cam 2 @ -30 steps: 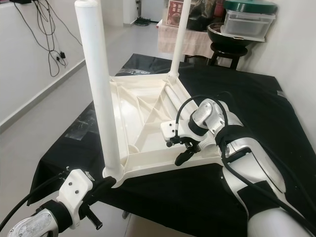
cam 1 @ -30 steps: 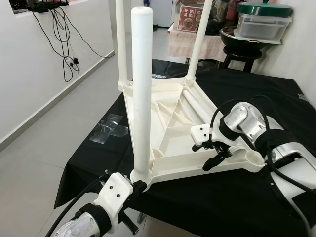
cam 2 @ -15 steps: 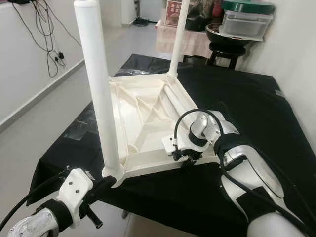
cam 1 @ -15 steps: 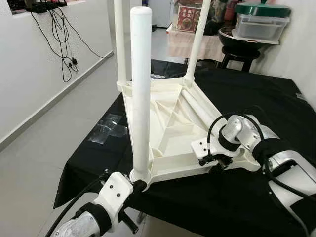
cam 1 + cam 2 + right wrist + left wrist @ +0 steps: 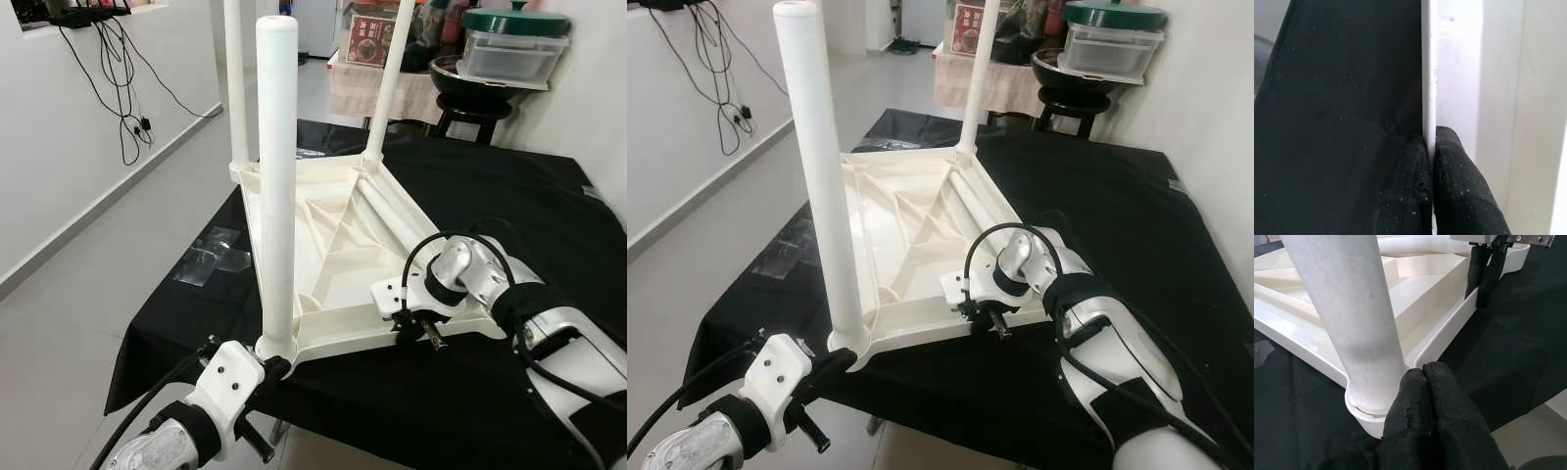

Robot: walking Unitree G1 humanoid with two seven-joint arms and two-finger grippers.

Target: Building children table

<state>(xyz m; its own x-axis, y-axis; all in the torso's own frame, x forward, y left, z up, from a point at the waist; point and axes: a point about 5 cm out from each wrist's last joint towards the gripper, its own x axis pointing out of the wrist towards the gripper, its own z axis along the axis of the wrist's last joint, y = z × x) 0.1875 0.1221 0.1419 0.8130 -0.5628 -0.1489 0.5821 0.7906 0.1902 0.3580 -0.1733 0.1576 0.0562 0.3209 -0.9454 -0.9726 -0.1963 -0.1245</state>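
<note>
Item: white plastic children's table top (image 5: 333, 255), upside down on a black cloth (image 5: 509, 196) covering a work surface, three legs fitted and standing upright.

Your right gripper (image 5: 991, 315) sits at the near edge of the table top, its two black fingers (image 5: 1449, 196) pinched narrow on the thin rim, one to each side of it. Your left gripper (image 5: 1425, 377) is at the near corner, fingers pressed together with nothing between them, tips touching the socket at the foot of the nearest leg (image 5: 277, 186). Two more legs (image 5: 390, 83) rise from the far corners. A further white tube lies flat inside the ribbed underside. Behind: a stool (image 5: 470, 108) with a dark bowl and a lidded container (image 5: 514, 49); cables (image 5: 122, 69) hang on the left wall.
</note>
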